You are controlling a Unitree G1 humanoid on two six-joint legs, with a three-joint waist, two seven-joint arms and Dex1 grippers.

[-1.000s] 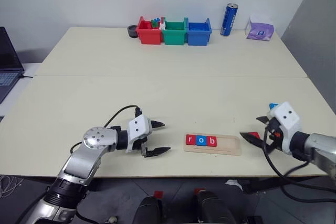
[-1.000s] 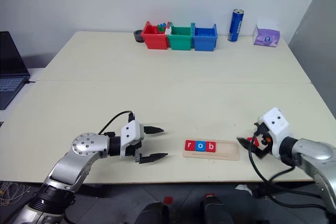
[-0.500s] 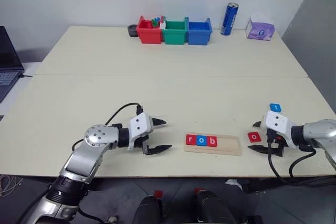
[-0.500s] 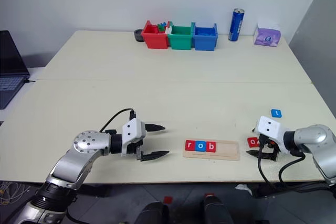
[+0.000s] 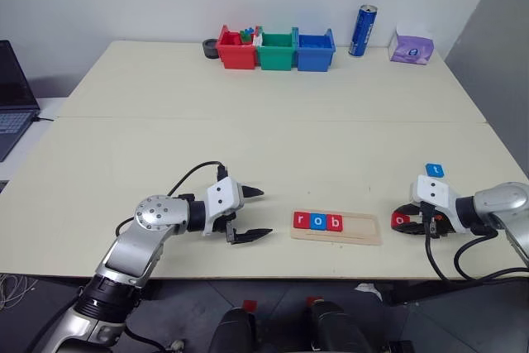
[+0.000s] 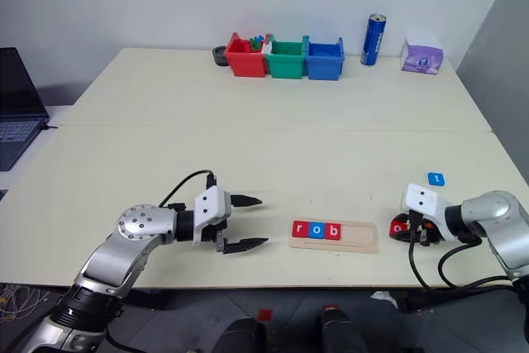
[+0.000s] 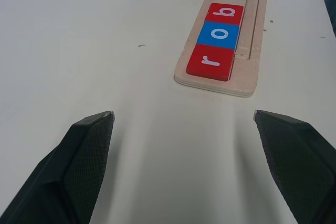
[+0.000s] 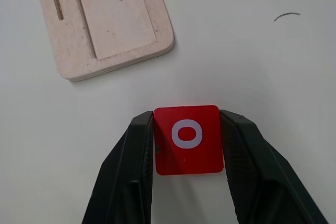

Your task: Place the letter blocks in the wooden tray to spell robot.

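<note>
Right wrist view: right gripper (image 8: 188, 142) pinches the red o tile (image 8: 188, 139), a finger against each side edge, tile flat on the table (image 5: 248, 138).
Tile's place: just right of the wooden tray (image 5: 336, 227).
Tray: r, o, b seated at left; right slots bare.
Next: lift level, set beside b.
Left gripper (image 5: 253, 213): spread wide, empty.

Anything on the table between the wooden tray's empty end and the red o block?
No, only bare tabletop between the wooden tray and the red o block, clearest in the right wrist view; the right gripper clamps that block.
</note>
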